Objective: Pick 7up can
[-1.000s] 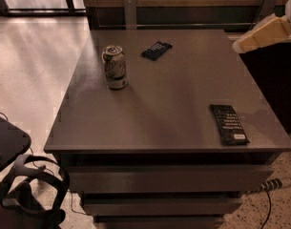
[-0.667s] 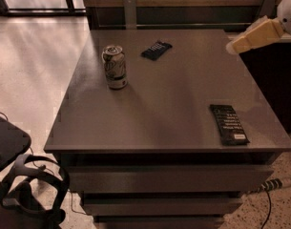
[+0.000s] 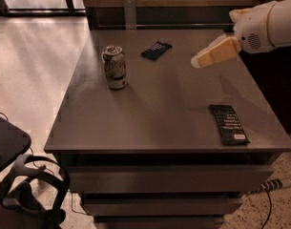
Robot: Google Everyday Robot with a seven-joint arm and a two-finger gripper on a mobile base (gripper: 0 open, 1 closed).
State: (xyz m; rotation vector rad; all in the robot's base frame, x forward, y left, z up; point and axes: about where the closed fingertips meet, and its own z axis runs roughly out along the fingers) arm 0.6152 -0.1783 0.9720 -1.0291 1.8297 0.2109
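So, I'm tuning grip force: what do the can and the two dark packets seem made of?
7up can: likely thin metal, pale printed side, shiny silver top. Rear packet and front-right packet: flat dark wrappers, probably plastic film; slight sheen. The gripper hovers over the right side of the table, apart from all three.

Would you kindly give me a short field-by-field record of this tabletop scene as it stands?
surface: grey table
target: 7up can, upright, far-left area of the table
robot: gripper in the air above the table's far-right area, apart from the can
nearby: dark packet just right of the can
front right: second dark packet, lying flat
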